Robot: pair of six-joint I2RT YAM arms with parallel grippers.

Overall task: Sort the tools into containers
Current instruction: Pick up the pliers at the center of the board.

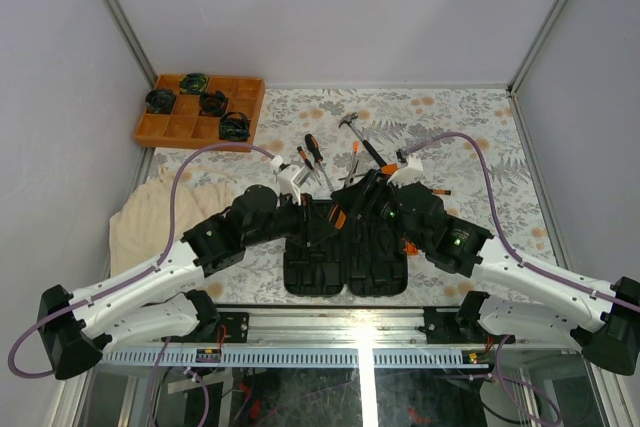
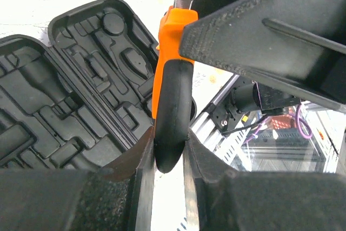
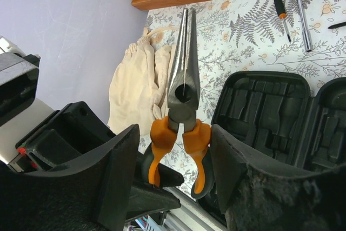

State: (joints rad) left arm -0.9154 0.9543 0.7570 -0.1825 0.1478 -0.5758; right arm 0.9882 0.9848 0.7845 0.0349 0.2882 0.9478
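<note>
The surface [image 1: 450, 127] carries the open case [image 1: 320, 272] at its 6 o'clock edge, moulded slots facing up. Over the case's 12 o'clock rim, both claws meet on the pliers [image 3: 183, 93], which are held clear of the surface.

- **Left claw** [image 2: 165, 160]: narrow, clamped on the end of one handle.
- **Right claw** [image 3: 174, 144]: brackets both handles; whether its pads press cannot be told.

This appears to be a transfer. Confirm the left grip is firm before the right claw lets go. Then align the pliers with their slot and lower them flat.

Screwdrivers [image 1: 315, 152] and a hammer [image 1: 362, 137] lie at 12 o'clock of the case.
</note>
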